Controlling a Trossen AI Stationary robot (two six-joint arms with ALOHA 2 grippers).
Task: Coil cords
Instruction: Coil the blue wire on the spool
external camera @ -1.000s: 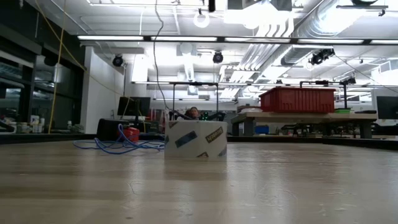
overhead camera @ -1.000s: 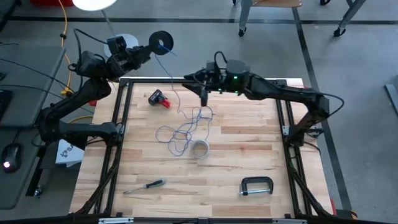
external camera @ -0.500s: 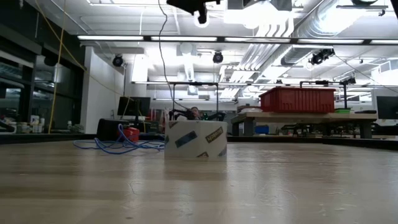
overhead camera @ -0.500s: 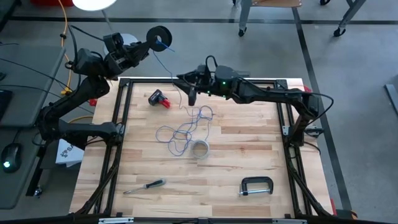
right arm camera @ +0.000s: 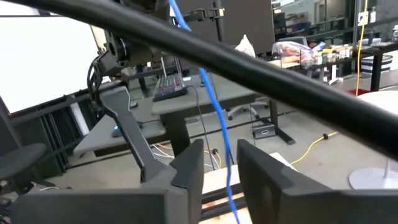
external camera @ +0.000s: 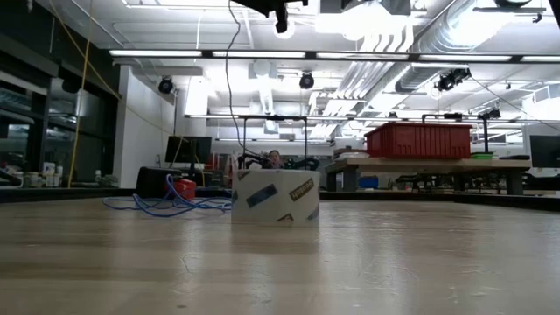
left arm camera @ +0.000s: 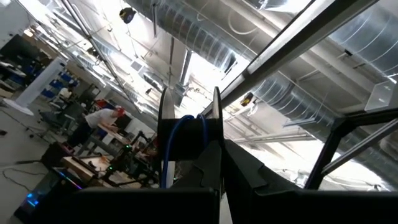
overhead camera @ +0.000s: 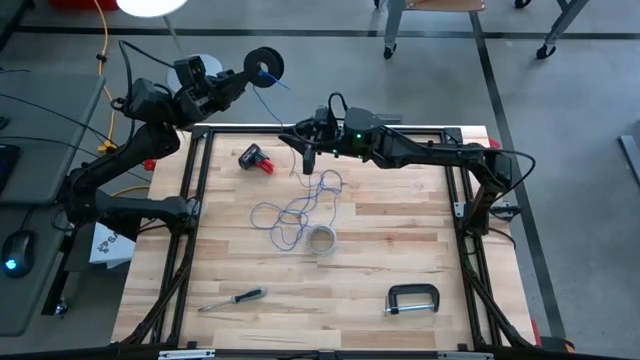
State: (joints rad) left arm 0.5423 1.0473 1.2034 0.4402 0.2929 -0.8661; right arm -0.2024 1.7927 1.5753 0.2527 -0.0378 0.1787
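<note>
Looking down, you see your right gripper (overhead camera: 308, 157) half-closed around the blue cord (right arm camera: 216, 112), while your left gripper (overhead camera: 262, 68), shut, holds a spool (overhead camera: 262, 66).

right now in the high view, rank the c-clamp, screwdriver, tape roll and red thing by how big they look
1. c-clamp
2. screwdriver, longer than the clamp but much thinner, so these two are close
3. and 4. red and black object and tape roll look about alike
</note>
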